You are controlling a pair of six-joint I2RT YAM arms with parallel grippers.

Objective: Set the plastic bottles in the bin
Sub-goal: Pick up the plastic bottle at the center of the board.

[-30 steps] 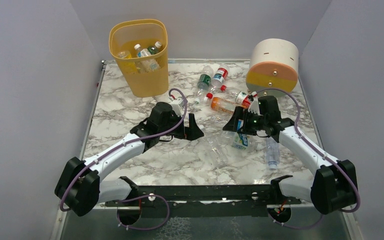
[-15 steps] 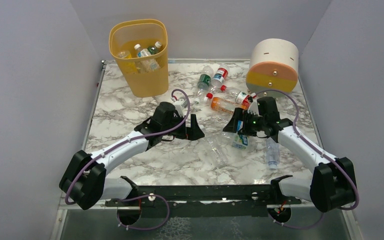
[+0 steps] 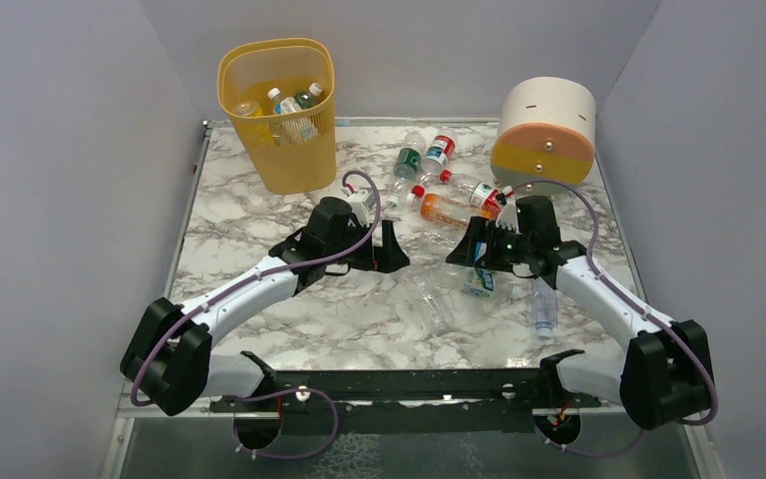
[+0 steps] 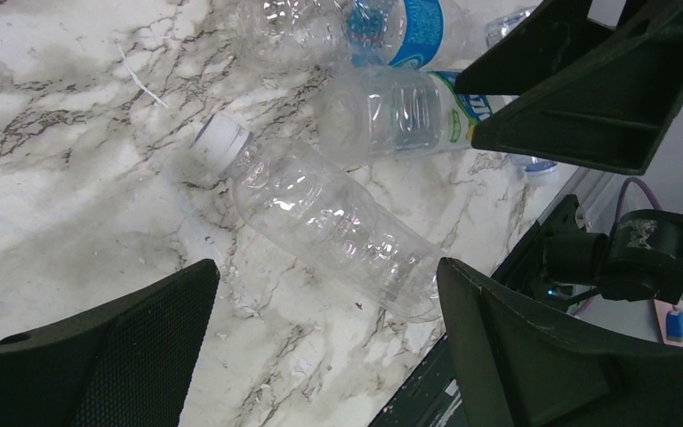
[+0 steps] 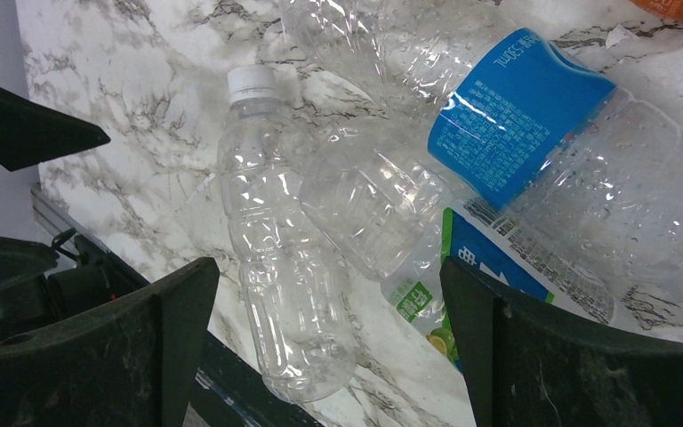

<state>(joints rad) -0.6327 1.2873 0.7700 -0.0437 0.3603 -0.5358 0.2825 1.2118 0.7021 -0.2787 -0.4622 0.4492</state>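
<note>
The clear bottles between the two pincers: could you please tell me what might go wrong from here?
The left pincer and right pincer, both open, face each other closely, so they might collide. The unlabelled bottle lies against the green-labelled bottle, so a grip could catch both.

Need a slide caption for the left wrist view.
Left jaws open over a clear white-capped bottle lying on the marble table; a green-label bottle and a blue-label bottle beyond.

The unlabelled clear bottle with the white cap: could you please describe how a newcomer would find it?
On the white marble table, find the plastic bottles lying between the robot arms. The clear white-capped bottle is leftmost; its neighbours carry blue or green labels, it has none.
</note>
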